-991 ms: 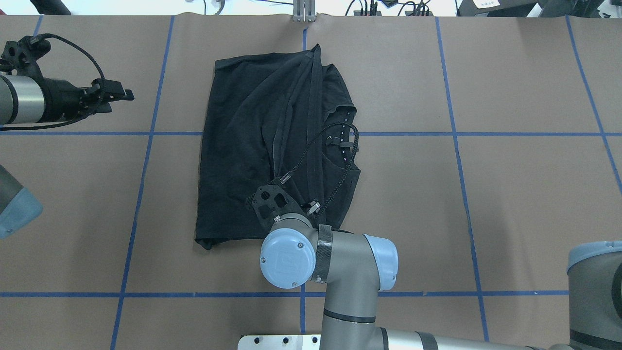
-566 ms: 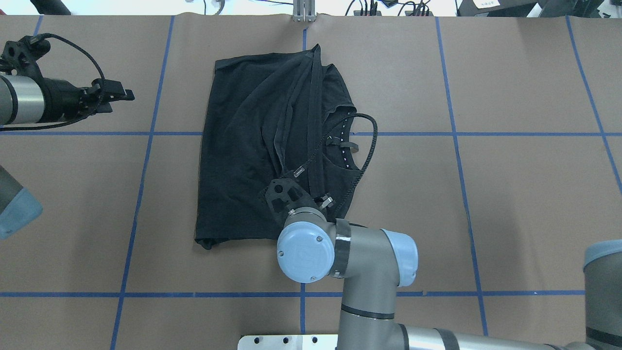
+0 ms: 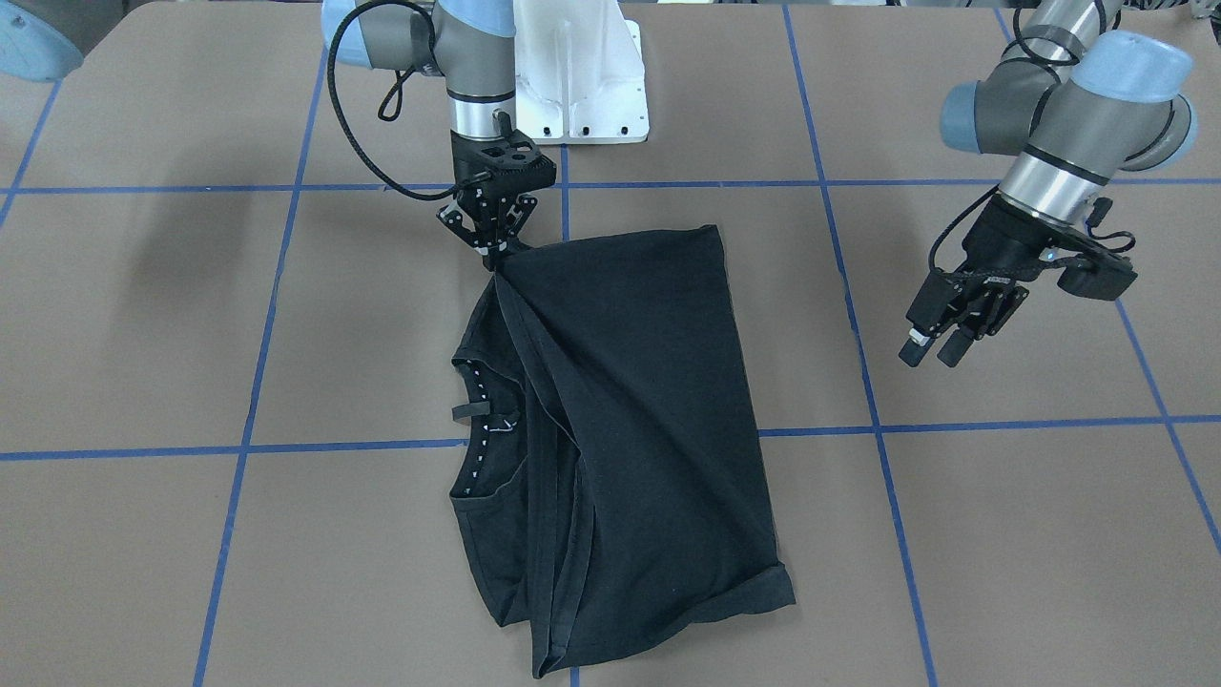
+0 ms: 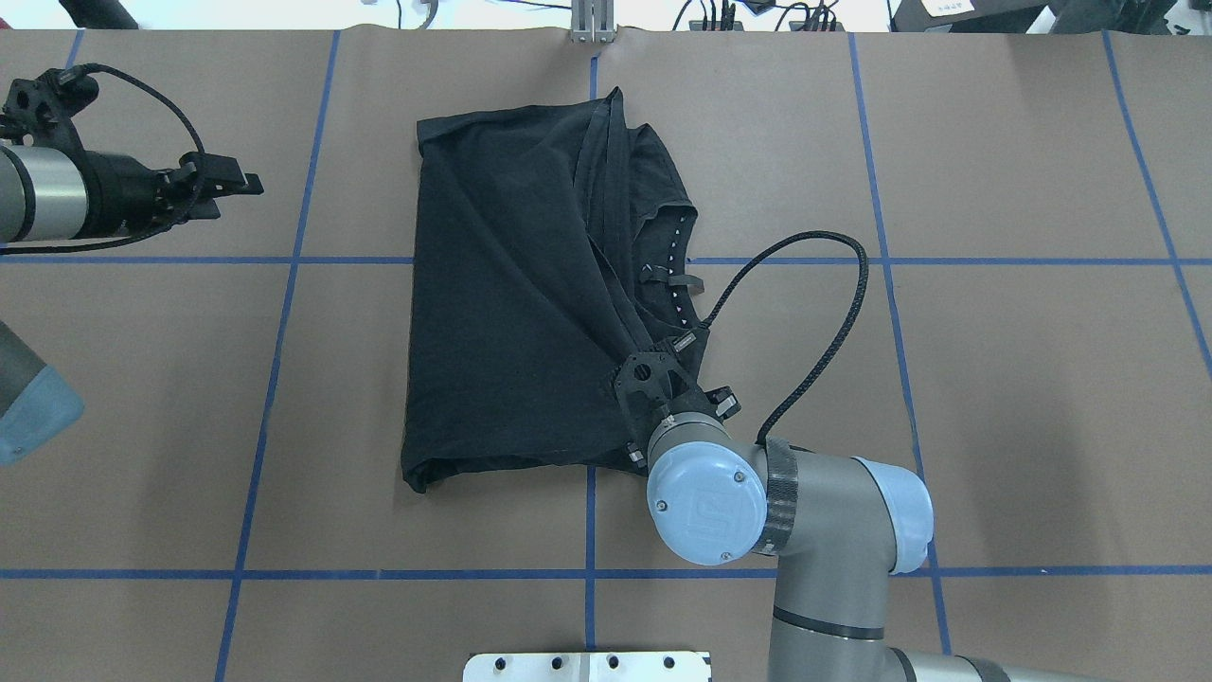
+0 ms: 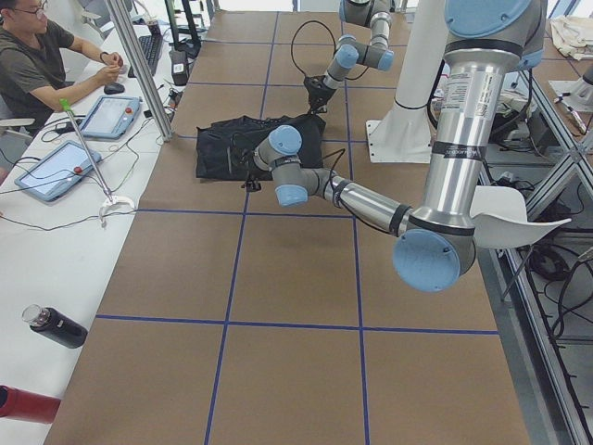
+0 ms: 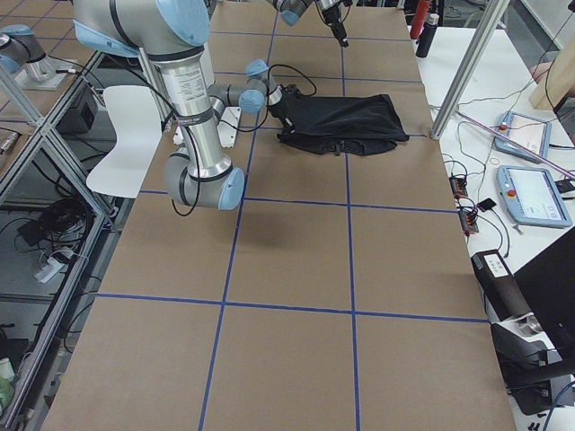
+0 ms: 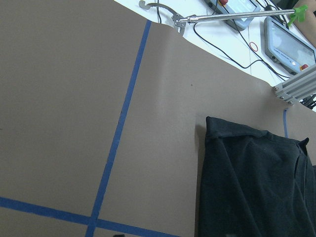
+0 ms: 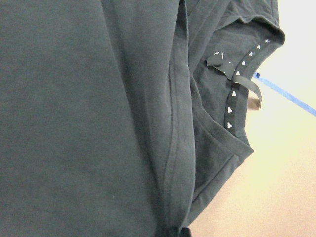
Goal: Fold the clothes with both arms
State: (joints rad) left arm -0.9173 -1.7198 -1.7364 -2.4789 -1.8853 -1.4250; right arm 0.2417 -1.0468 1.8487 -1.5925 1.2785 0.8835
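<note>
1. Exterior front-facing: shows the right gripper [image 3: 495,250] pinched together on the T-shirt [image 3: 630,410] at its corner nearest the robot, cloth drawn to a point there. Places the garment flat on the table [image 3: 1002,534], long axis running away from the robot, collar [image 3: 477,420] on the robot's right side. Finds the left gripper [image 3: 931,351] aloft, fingers apart, holding nothing, well apart from the shirt's opposite edge.
2. Overhead exterior: puts the T-shirt [image 4: 502,284] forward and to the left of the right gripper [image 4: 636,371], top layer fanning from the pinch toward the far end. Sets the left gripper [image 4: 227,180] out past the shirt's left edge, level with its middle.
3. Exterior left: gives the dark T-shirt [image 5: 222,148] and both arms; cannot tell either grip from here.
4. Exterior right: shows the T-shirt [image 6: 346,121] lying lengthwise across the view; again cannot tell the grips.
5. Left wrist-mounted: looks over bare table at a corner of the T-shirt [image 7: 247,187]; shows no fingers.
6. Right wrist-mounted: fills with black T-shirt [image 8: 74,123] and the collar [image 8: 231,94] with white triangles.
7. Suggests the right arm alone is engaged and nearer; any carry of the held corner would likely run across the shirt's width.
</note>
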